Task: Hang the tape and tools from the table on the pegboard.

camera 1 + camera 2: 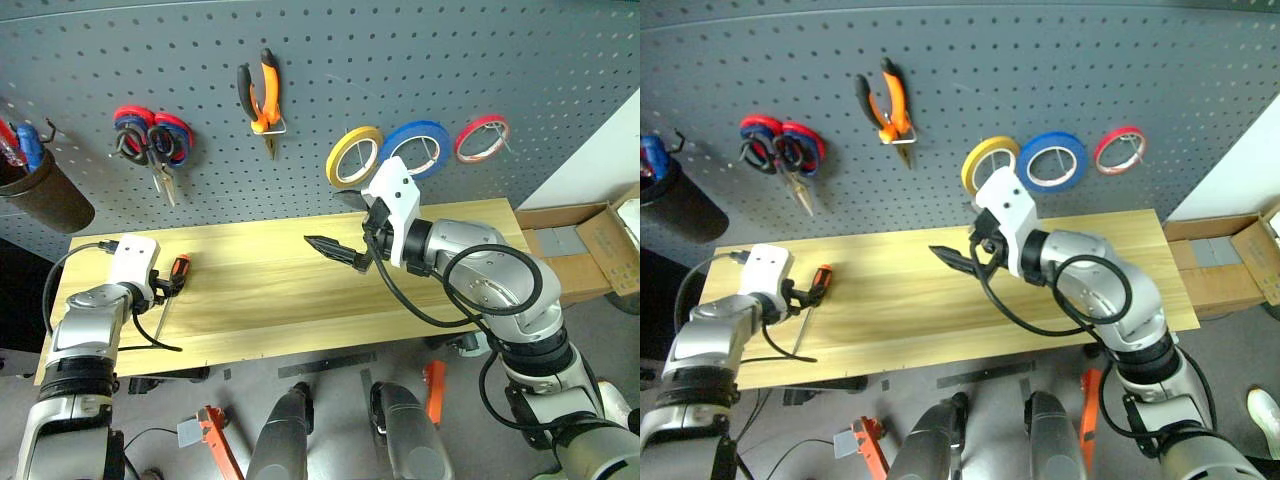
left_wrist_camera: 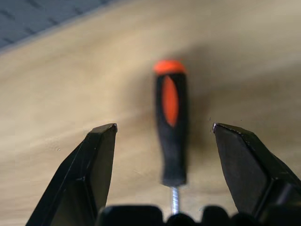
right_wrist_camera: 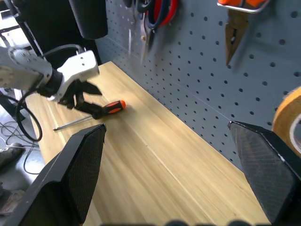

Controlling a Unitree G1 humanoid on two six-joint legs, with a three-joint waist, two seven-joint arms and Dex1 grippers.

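Note:
The screwdriver [image 2: 170, 103], orange-and-black handled, lies flat at the left end of the wooden table [image 1: 300, 300]. My left gripper [image 1: 170, 282] is low over it and open, a finger on each side of the handle without touching it. Over the table's middle, my right gripper [image 1: 332, 250] is open, empty and pointing left. The blue tape [image 1: 415, 148] and the orange-handled pliers [image 1: 263, 95] hang on the grey pegboard [image 1: 400, 60]. Scissors [image 1: 150, 145] hang at its left in a bunch of red, blue and dark handles that I cannot tell apart.
A yellow tape ring [image 1: 352, 157] and a red one [image 1: 481, 138] hang on either side of the blue tape. A dark cup [image 1: 45, 190] holding tools hangs at the board's far left. A cardboard box [image 1: 590, 250] sits past the table's right end.

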